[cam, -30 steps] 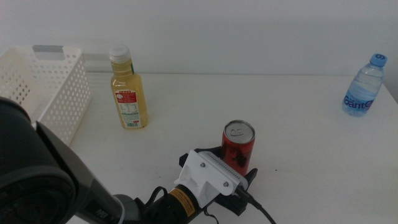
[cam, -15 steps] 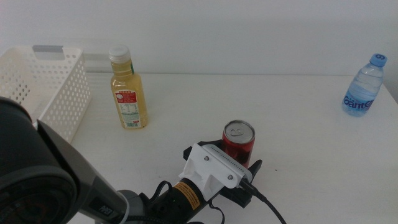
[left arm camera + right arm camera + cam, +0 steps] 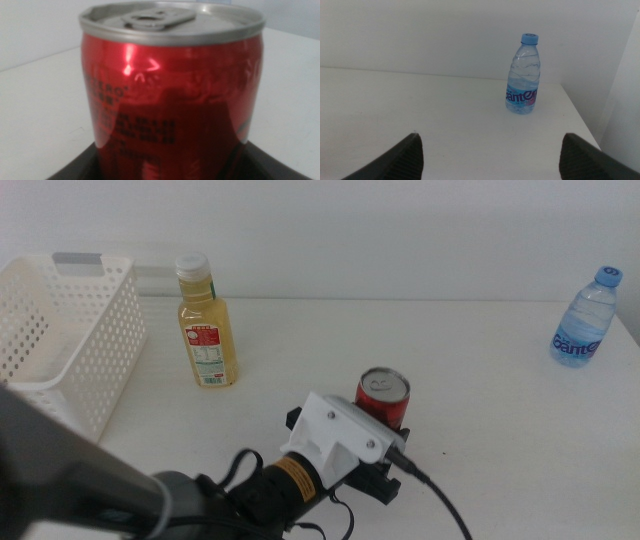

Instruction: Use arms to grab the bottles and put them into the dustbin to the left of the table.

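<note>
so left gripper (image 3: 388, 452) clamps upright red can (image 3: 383, 397) between its jaws; dustbin (image 3: 90, 345) lies far left; right gripper (image 3: 490, 155) gaping.

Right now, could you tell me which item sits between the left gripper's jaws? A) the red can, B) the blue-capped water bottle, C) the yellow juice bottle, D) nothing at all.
A: the left wrist view is filled by the red can with a dark jaw on either side of it, and the middle view shows the left gripper at that can, away from both bottles.
</note>
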You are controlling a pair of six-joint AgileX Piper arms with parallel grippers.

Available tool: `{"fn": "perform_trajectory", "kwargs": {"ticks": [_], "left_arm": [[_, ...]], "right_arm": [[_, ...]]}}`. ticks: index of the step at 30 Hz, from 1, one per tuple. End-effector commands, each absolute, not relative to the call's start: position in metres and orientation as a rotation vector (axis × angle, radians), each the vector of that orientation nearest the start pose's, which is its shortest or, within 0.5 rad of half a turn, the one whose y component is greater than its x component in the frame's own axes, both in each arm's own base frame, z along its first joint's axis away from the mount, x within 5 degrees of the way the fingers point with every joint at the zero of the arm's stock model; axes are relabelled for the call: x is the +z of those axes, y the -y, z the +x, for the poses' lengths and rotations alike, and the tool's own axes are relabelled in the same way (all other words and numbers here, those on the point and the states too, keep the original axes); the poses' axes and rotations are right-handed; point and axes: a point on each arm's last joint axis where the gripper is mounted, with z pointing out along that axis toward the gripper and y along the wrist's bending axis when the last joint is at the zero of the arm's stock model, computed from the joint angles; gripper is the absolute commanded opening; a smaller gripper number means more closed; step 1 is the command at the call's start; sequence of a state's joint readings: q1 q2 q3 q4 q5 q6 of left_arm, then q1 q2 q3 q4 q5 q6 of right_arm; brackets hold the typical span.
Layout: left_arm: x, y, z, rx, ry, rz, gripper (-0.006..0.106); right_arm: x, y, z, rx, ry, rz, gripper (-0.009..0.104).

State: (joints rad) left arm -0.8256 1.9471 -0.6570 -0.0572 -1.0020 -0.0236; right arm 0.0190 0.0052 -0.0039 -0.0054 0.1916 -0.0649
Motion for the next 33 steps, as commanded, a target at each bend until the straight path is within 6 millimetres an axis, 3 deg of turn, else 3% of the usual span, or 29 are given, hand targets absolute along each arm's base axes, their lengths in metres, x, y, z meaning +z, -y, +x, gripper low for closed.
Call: {"fn": "perform_trajectory", "kwargs": {"ticks": [1,8,17,20,27,30,33], "left_arm": [[0.153,0.242,0.234,-0.594,-1.67,0.621,0.017],[0.204,0.22,0.223,-0.568,-1.836,0.605,0.017],[0.274,0.152,0.22,-0.448,-2.192,0.489,0.017],[0.302,0.123,0.234,-0.303,-2.332,0.452,0.017],[0.36,0.039,0.285,-0.007,-2.439,0.332,0.017],[0.372,-0.005,0.312,0.064,-2.488,0.209,0.017],[0.367,-0.036,0.342,0.07,-2.52,0.136,0.017]], "right_arm": [[0.196,0.0,0.056,-0.057,-1.668,-0.076,0.091],[0.196,0.0,0.056,-0.057,-1.668,-0.076,0.091],[0.196,0.0,0.056,-0.057,-1.668,-0.076,0.091],[0.196,0.0,0.056,-0.057,-1.668,-0.076,0.091],[0.196,0.0,0.056,-0.057,-1.668,-0.076,0.091],[0.196,0.0,0.056,-0.057,-1.668,-0.076,0.091],[0.196,0.0,0.056,-0.057,-1.668,-0.076,0.091]]}}
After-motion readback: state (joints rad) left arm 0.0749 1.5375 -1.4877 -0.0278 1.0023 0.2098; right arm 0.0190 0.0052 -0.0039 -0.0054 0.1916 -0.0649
